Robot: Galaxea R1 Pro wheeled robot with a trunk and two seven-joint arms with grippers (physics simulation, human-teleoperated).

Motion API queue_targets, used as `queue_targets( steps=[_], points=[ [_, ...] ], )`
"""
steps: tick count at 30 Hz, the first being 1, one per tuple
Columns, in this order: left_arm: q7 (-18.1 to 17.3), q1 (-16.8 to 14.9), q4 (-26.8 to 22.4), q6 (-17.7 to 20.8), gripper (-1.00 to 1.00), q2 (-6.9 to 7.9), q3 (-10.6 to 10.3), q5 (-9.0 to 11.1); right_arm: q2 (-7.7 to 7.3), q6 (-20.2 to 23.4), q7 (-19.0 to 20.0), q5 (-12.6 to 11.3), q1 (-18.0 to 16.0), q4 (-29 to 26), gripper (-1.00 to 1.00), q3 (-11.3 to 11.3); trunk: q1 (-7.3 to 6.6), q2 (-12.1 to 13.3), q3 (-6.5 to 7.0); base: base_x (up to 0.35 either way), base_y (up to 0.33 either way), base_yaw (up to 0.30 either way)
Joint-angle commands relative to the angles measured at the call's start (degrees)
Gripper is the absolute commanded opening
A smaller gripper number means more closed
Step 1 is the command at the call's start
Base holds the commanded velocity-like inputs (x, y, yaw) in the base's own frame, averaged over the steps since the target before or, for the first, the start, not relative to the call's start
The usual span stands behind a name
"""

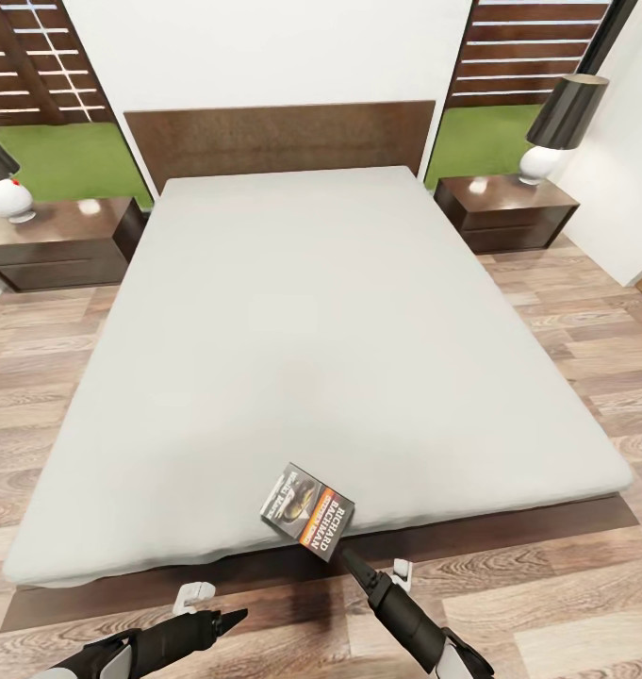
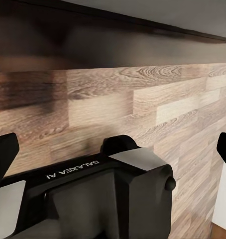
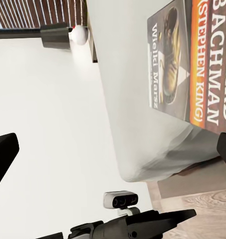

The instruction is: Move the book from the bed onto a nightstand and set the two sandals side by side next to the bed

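The book (image 1: 308,510) is seen at the bed's (image 1: 311,311) near edge just ahead of the right end effector (image 1: 344,556), whose fingers are spread apart, so they should be closed squarely over the overhanging cover before lifting.

Lighting is bright and even. The bed (image 1: 358,330) casts a soft shadow on the floor (image 1: 566,575). Head view edges show wide-angle distortion.
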Motion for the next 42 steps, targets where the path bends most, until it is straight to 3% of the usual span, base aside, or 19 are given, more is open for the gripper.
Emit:
queue_targets(
  steps=[1, 5, 28, 34, 42],
  points=[
    [-0.16, -0.02, -0.01, -0.05, 1.0, 0.01, 0.49, -0.57, 0.05, 0.6, 0.22, -0.1, -0.04, 0.01, 1.0, -0.25, 0.0, -0.02, -0.03, 0.0, 0.0, 0.0],
    [-0.16, -0.02, -0.01, -0.05, 1.0, 0.01, 0.49, -0.57, 0.05, 0.6, 0.22, -0.1, -0.05, 0.01, 1.0, -0.24, 0.0, -0.02, -0.03, 0.0, 0.0, 0.0],
    [-0.16, -0.02, -0.01, -0.05, 1.0, 0.01, 0.49, -0.57, 0.05, 0.6, 0.22, -0.1, -0.05, 0.01, 1.0, -0.24, 5.05, -9.24, -4.16, 0.0, 0.0, 0.0],
    [-0.16, -0.02, -0.01, -0.05, 1.0, 0.01, 0.49, -0.57, 0.04, 0.6, 0.22, -0.1, -0.04, 0.01, 1.0, -0.24, 5.05, -9.24, -4.16, 0.0, 0.0, 0.0],
    [-0.16, -0.02, -0.01, -0.05, 1.0, 0.01, 0.49, -0.57, 0.05, 0.6, 0.22, -0.1, -0.07, 0.01, 1.0, -0.24, 6.81, -12.45, -5.6, 0.0, 0.0, 0.0]
  ],
)
